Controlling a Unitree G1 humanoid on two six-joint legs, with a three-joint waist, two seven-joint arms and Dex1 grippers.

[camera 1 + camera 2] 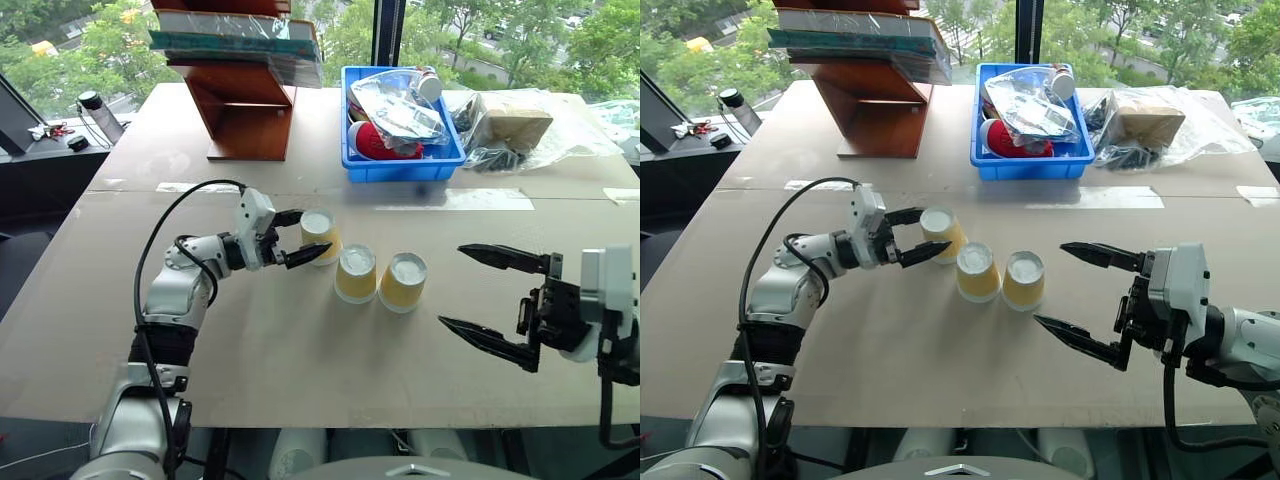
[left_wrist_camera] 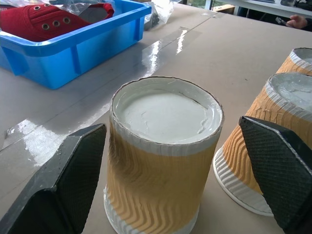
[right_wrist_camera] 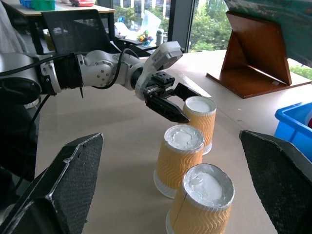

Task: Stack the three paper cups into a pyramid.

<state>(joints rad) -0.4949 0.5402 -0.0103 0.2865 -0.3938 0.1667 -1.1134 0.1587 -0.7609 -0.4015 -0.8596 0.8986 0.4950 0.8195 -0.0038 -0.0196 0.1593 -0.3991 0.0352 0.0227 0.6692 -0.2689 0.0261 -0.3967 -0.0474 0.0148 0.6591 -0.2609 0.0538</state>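
Three small tapered paper cups with wavy yellow-tan sides and white rims stand upside down in a slanting row on the pale brown table (image 1: 250, 350). The left cup (image 1: 319, 233) sits between the spread black fingers of the left gripper (image 1: 297, 238), one finger (image 2: 63, 187) on each side of it; in the left wrist view gaps show between the pads and the cup's ribbed wall, so nothing is clamped. The middle cup (image 1: 355, 273) stands just beside the left cup, on the side nearer the robot and to its right, close by one finger of that gripper. The right cup (image 1: 403, 281) stands against the middle one.

To the right of the row, well apart from it, the right gripper (image 1: 478, 292) hangs level above the table with its two long fingers wide apart, pointing toward the cups and holding nothing.

Behind the cups, a strip of clear tape (image 1: 460, 200) lies across the table seam. Farther back a blue plastic bin (image 1: 400, 165) holds a red shoe (image 1: 375, 142) and clear plastic bags, with a brown wooden stand (image 1: 245, 110) carrying wrapped books to its left and a bagged cardboard box (image 1: 515, 125) to its right.
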